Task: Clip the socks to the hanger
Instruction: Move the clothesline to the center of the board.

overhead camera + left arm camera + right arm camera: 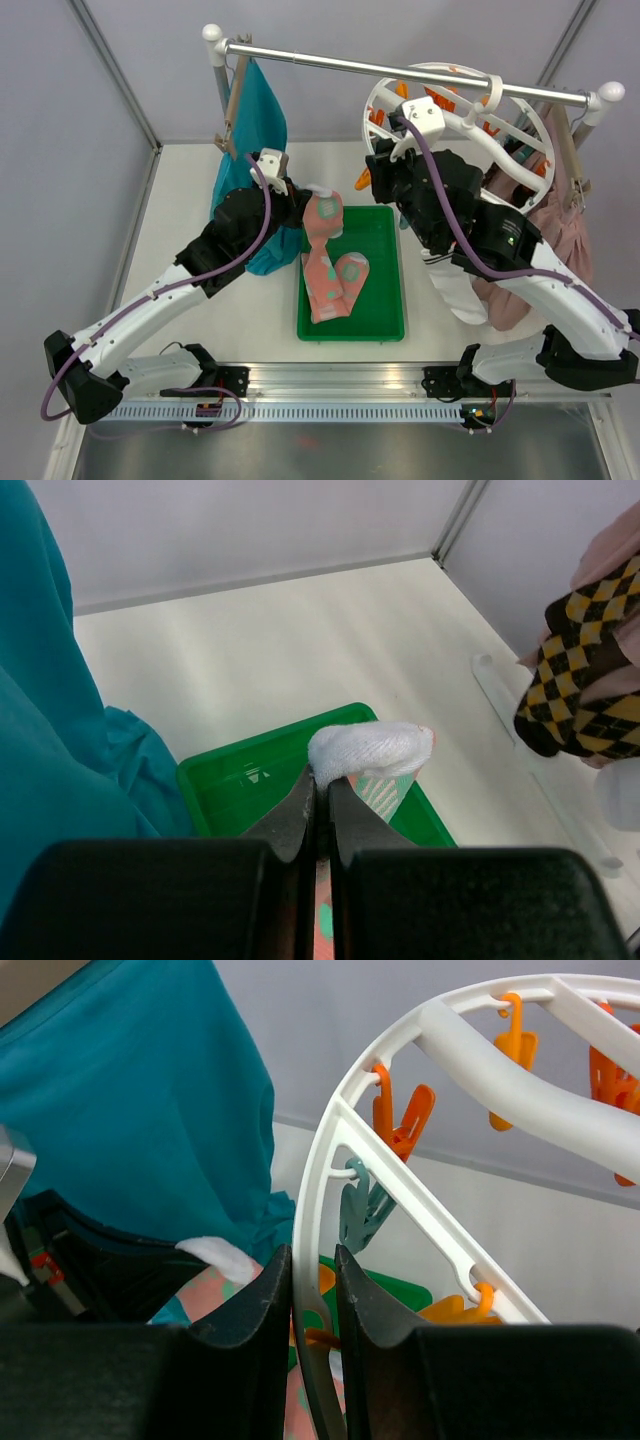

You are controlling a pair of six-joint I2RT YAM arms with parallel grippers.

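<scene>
Left fingers (290, 815) around one pink sock (370, 748), over one green tray (215, 780).

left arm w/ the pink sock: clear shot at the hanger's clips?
Likely yes, tight. Left gripper holds the pink sock above the green tray; only the right gripper, clamped at the hanger rim, crowds that side.

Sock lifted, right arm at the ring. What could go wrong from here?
1. The left gripper pinches the pink sock near its white tip; it could slip back into the green tray.
2. The jaws of the right gripper straddle the hanger rim beside an orange clip; squeezing the rim would leave the clip shut.
</scene>
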